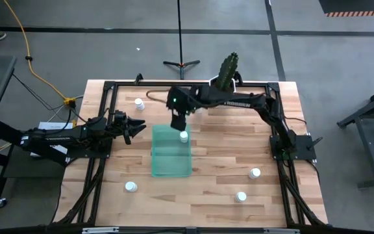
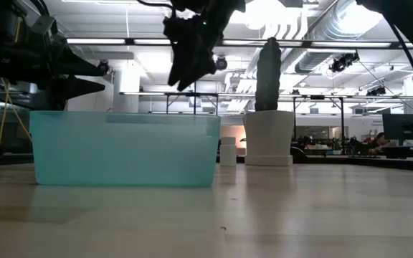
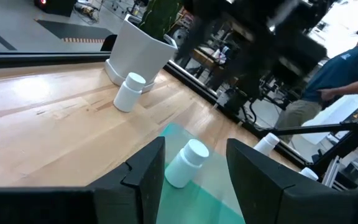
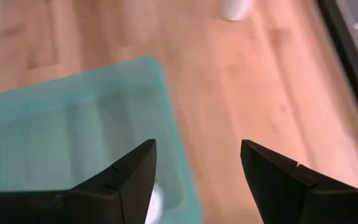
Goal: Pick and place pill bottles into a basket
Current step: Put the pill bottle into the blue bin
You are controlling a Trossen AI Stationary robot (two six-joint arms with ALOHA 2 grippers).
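- Left gripper: we find it waiting at the desk's left side, just beside the left wall of the basket, arm stretched low and roughly level. Its fingers stand apart with nothing between them.
- Loose pill bottles on the left: one bottle stands on the desk at the far left, another bottle near the front left edge.
- Basket: the green bin sits mid-desk. One pill bottle stands upright inside, at the far right corner, as the left wrist view confirms.
- Right gripper: it hangs above the far end of the basket, pointing down, with the arm reaching leftward across the far edge of the desk. The fingers are spread wide and hold nothing; the right wrist view shows the basket's corner below them.
- Risk, in our judgement: a descent from this pose could strike the basket wall and shove the bin, as the gripper hangs close over the rim.
- Risk: the reach passes just beside the cactus pot; a wide swing of the elbow could tip it.
- Loose bottles on the right: two stand at the front right, one bottle and another bottle. A grasp on such small caps could knock them rolling.
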